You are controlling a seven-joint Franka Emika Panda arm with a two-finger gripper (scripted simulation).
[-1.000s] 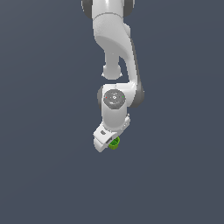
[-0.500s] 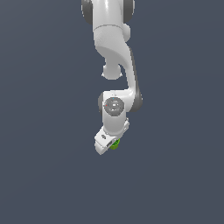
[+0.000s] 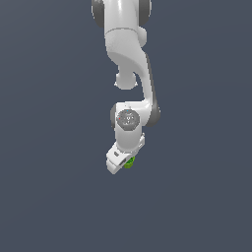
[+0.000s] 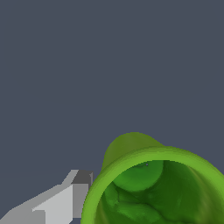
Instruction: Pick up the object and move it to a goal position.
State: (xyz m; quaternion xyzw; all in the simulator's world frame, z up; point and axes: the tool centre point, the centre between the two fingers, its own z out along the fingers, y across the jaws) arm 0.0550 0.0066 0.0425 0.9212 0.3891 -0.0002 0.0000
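The object (image 3: 130, 163) is a small bright green cup, mostly covered by the white hand of my gripper (image 3: 123, 163) in the exterior view. Only a sliver of green shows beside the hand. In the wrist view the object (image 4: 153, 183) fills much of the picture, its hollow top open toward the camera. One grey-tipped finger (image 4: 78, 188) lies against its rim; the other finger is out of the picture. The gripper is shut on the object, which still rests on the dark floor.
The white arm (image 3: 129, 59) comes down from the top of the exterior view. Around it there is only plain dark grey ground (image 3: 49, 147), with no other objects and no visible goal marker.
The arm has lowered the hand to the green object, which has stayed in its place in the exterior view. The grip is new.
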